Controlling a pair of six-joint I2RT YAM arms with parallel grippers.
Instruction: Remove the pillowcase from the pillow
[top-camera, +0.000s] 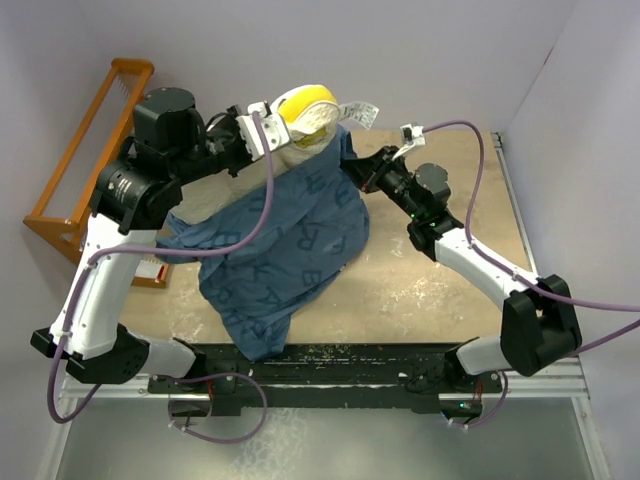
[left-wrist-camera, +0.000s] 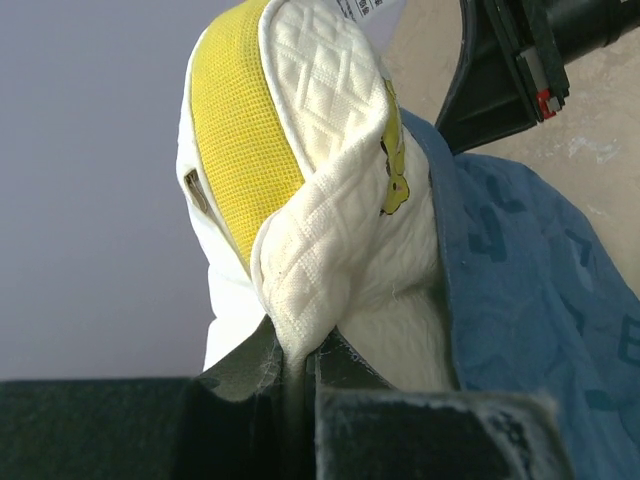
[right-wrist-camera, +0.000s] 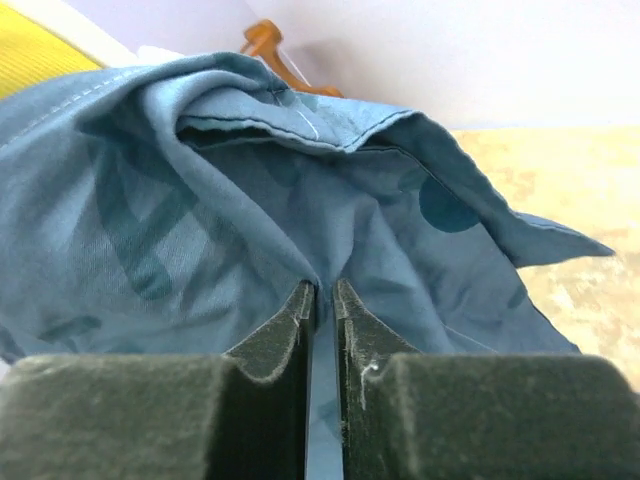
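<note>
From above I see the pillow poking out of the pillowcase at the far side of the table; the left wrist view shows my left gripper pinching its quilted corner, and the right wrist view shows my right gripper clamped on blue cloth.

Everything is lit brightly and evenly, only soft shadow is cast beneath the pillowcase, and wrist-view foregrounds are blurred.

A robot lab: plain walls (and scuffed table).
</note>
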